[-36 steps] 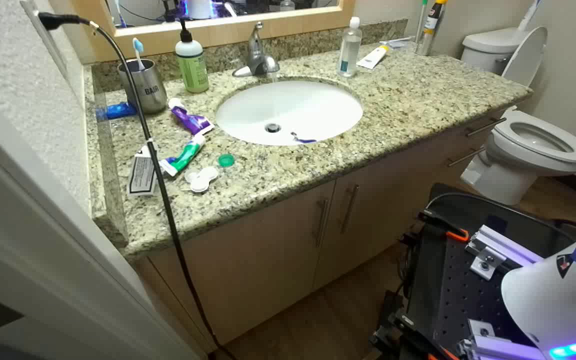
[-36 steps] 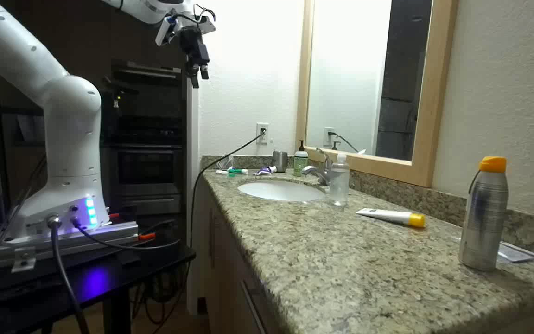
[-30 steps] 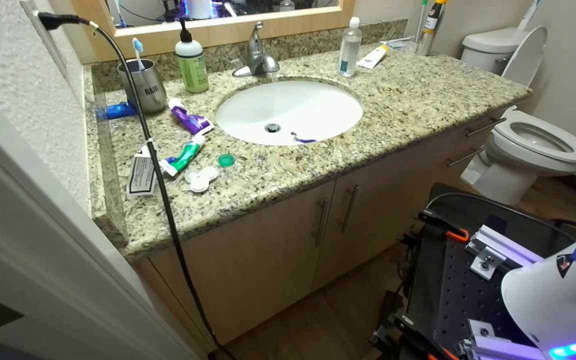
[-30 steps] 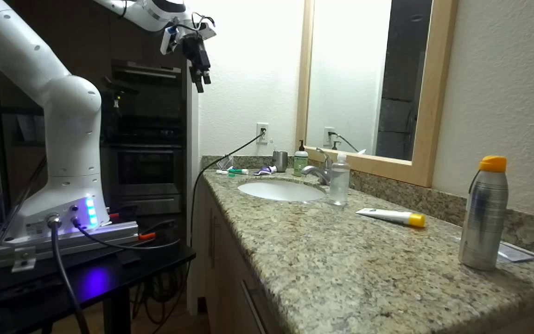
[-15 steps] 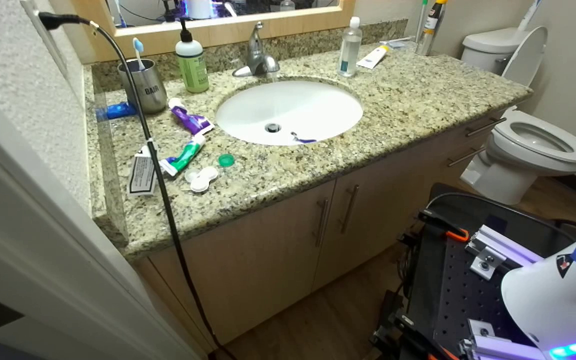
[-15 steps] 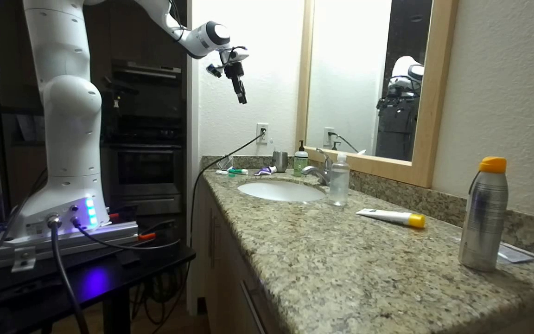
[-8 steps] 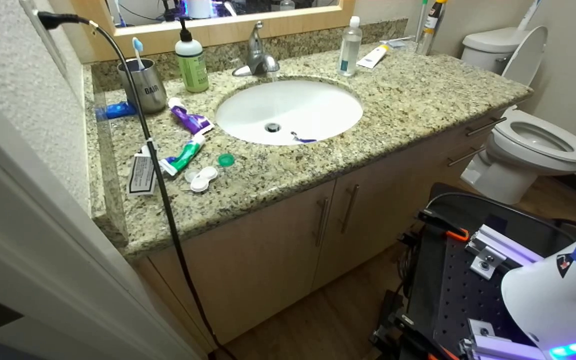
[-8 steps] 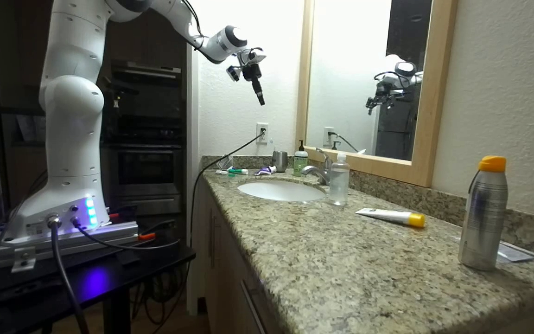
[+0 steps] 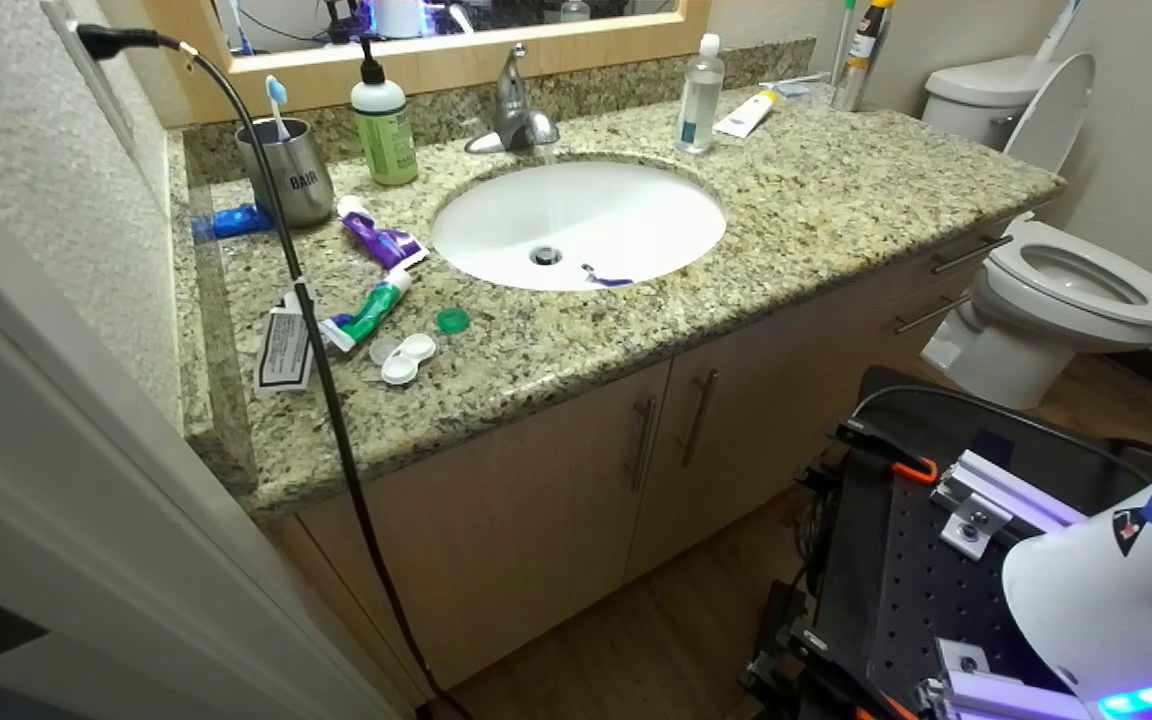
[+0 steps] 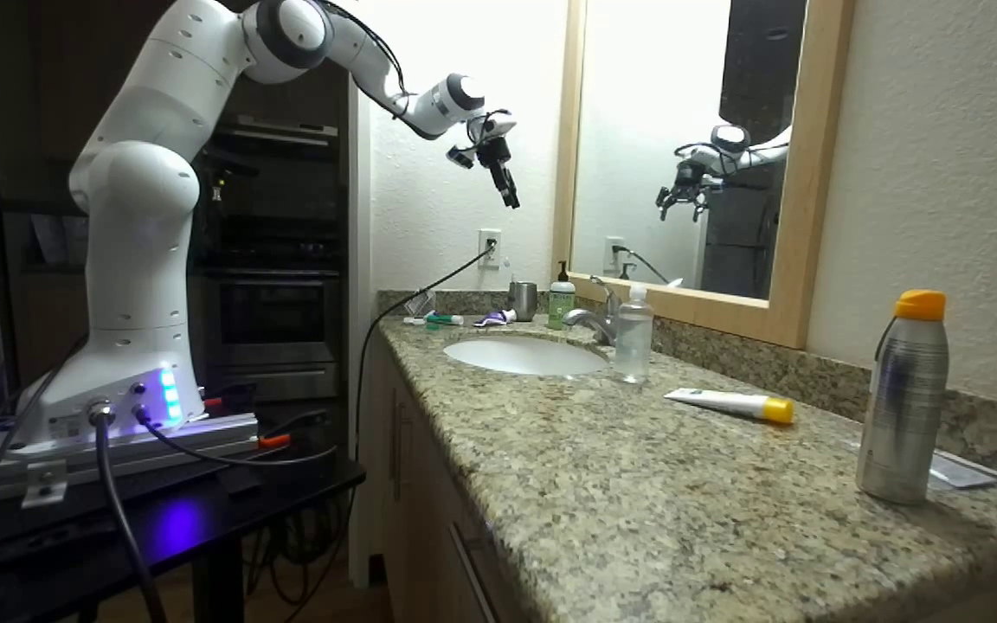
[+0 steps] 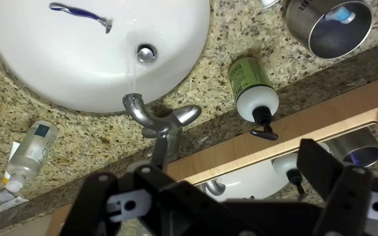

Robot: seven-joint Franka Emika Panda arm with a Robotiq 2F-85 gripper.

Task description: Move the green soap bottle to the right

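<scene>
Green soap bottle [image 9: 384,122], upright on counter [image 9: 816,180], lettering [image 9: 400,140] unclear

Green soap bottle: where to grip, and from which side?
Probably grip the green soap bottle by its labelled body, below the rounded shoulders: it stands upright and the body looks straight-sided, while the black pump is narrow. Come from the side opposite the mirror frame, open claw straddling it; the cup and faucet flank it.
</scene>
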